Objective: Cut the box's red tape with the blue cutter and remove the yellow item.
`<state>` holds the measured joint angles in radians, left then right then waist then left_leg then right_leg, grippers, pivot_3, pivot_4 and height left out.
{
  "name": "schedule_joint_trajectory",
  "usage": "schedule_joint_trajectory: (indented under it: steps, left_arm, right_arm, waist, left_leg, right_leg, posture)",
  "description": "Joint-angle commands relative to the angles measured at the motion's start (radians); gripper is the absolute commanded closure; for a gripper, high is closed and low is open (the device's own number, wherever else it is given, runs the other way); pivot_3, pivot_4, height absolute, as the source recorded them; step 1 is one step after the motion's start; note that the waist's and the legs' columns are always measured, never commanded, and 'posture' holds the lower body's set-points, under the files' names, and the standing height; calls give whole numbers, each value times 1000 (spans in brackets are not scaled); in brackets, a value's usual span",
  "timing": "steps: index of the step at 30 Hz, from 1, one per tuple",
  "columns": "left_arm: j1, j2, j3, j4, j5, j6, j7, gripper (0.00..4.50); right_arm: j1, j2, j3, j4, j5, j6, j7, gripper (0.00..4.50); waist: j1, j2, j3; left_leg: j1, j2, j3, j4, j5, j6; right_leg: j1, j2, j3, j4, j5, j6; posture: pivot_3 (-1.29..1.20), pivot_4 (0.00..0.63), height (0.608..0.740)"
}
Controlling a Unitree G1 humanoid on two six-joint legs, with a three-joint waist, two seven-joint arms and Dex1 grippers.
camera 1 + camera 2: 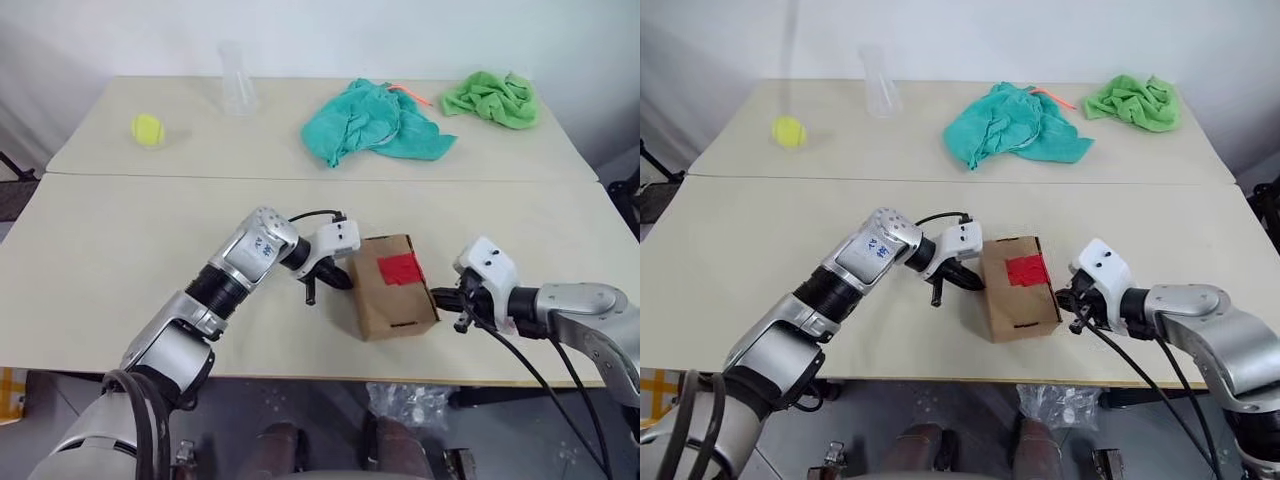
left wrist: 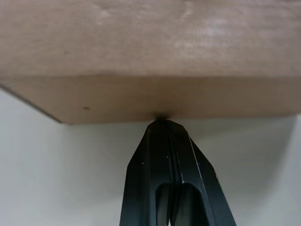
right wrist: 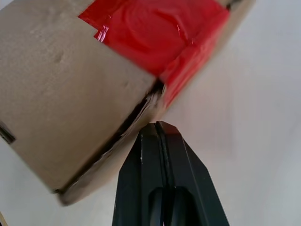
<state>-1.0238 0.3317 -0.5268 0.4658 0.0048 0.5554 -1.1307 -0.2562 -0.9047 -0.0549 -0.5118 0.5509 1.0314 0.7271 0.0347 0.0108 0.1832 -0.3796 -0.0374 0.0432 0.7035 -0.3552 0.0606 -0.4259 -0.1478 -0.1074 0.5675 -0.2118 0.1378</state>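
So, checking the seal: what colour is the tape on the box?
Bright red tape, clearest in the right wrist view.

Two pale tabletops (image 1: 120, 250) butt together along a seam running side to side. On the near one, close to its front edge, stands the box (image 1: 392, 290) with the red tape (image 1: 400, 267) on top. On the far one lie a tennis ball (image 1: 148, 128) toward the left edge, a clear cup (image 1: 238, 82), a teal cloth (image 1: 372, 122) and a green cloth (image 1: 492, 98) toward the right edge.

Box (image 1: 392, 287) on the near table (image 1: 120, 260) between both grippers; ball (image 1: 148, 129), cup (image 1: 238, 80), two cloths (image 1: 372, 122) behind.
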Motion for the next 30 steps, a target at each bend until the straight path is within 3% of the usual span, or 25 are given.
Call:
schedule_joint_trajectory:
  steps: [1,10,13,17,22,27,30]
  left_arm:
    - [-36,-19,19,59,30,-45,22,4500]
    - [-73,-39,51,157,53,-103,38,4500]
    - [-97,8,87,170,51,-113,17,4500]
    - [-156,42,142,235,31,-150,0,4500]
    - [-230,1,258,208,-81,-89,-74,4500]
    - [-192,-41,249,76,-133,-5,-145,4500]
    - [-160,-55,219,27,-130,21,-165,4500]
  right_arm:
    - [7,2,-36,-48,19,15,-16,4479]
    - [-2,11,-33,-19,-2,15,-63,4479]
    - [0,-17,-94,5,-40,10,-107,4479]
    - [-6,-46,-156,15,-44,54,-133,3568]
    - [-97,3,-257,-29,49,168,-170,1799]
    - [-192,75,-282,-50,135,321,-216,24]
    - [-235,128,-273,-43,149,402,-257,24]
  waist:
    - [4,0,0]
    - [13,0,0]
    - [13,0,0]
    - [13,0,0]
    - [20,0,0]
    - [13,0,0]
    - [12,0,0]
  left_leg:
    - [0,0,0,0,0,0]
    - [0,-1,0,1,0,1]
    - [0,-1,0,0,0,1]
    - [-6,-1,1,2,1,1]
    - [-10,-1,-1,5,1,2]
    - [-11,-1,-2,11,-1,4]
    - [-10,-1,-2,12,-1,4]
  right_leg:
    - [0,0,0,0,0,0]
    - [0,-1,0,0,0,1]
    - [-1,0,0,0,0,1]
    - [-6,0,0,2,1,1]
    - [-7,0,-2,2,1,2]
    - [-5,0,-2,1,2,4]
    - [-5,0,-1,2,3,4]
  posture:
    - [0,150,740]
    - [0,150,740]
    - [0,150,740]
    - [0,150,740]
    - [0,150,740]
    - [0,150,740]
    - [0,150,740]
